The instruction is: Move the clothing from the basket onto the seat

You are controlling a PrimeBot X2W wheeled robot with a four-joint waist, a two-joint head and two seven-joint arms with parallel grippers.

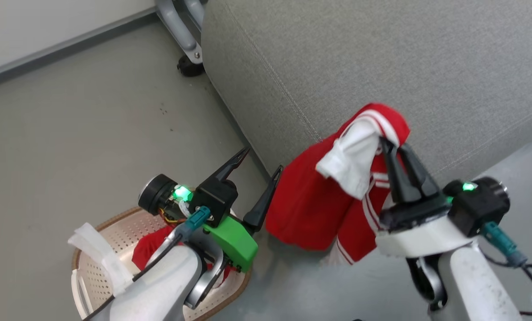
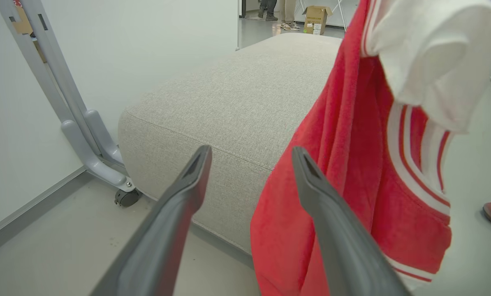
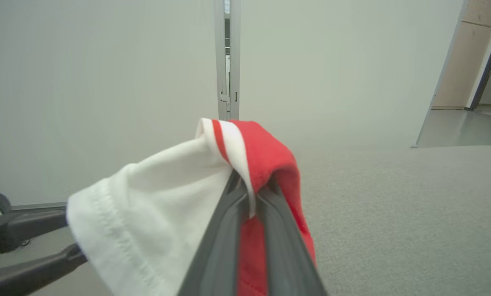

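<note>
A red garment with a white sleeve and striped trim hangs long-side down before the near edge of the grey seat, its top fold pinched in the closed right fingers. The left fingers, spread and empty, hover to its left, near the basket.

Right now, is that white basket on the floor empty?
No, a red garment lies inside the basket, seen from the head camera.
</note>
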